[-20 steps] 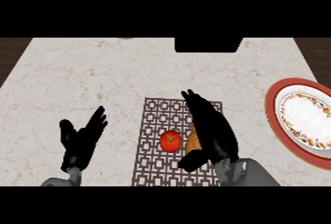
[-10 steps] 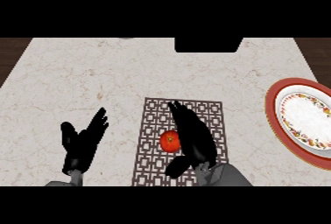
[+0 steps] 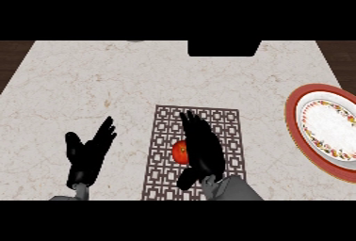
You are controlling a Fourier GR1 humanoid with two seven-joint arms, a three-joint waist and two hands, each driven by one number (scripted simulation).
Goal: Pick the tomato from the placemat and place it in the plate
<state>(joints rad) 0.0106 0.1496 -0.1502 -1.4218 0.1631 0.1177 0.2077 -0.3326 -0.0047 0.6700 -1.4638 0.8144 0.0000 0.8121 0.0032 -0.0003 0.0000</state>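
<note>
Head view, looking steeply down on the marble counter (image 3: 104, 75). A brown patterned placemat (image 3: 226, 124) is lying near the middle of the counter's near edge, and the red tomato (image 3: 180, 152) is sitting on it, toward the mat's left half and about midway between its front and back. The right hand (image 3: 203, 148) is lying over the placemat with its fingers stretched out straight toward the far edge of the counter and its thumb angling down and to the left; the hand is released, not clenched. It is covering the tomato's right side, so only the left part of the fruit is showing, and whether palm and tomato are touching cannot be told from this view. The grey right forearm is entering at the counter's near edge.

The left hand (image 3: 87, 155) is resting open near the counter's near-left part, well apart from the placemat, fingers pointing up and slightly right, holding nothing.

The plate (image 3: 299, 106), red-rimmed with a white centre and a floral band, is sitting at the counter's right edge, partly cut off by the view, well apart from the placemat and carrying nothing visible. A dark rectangular object (image 3: 222, 48) is standing at the counter's far edge.
</note>
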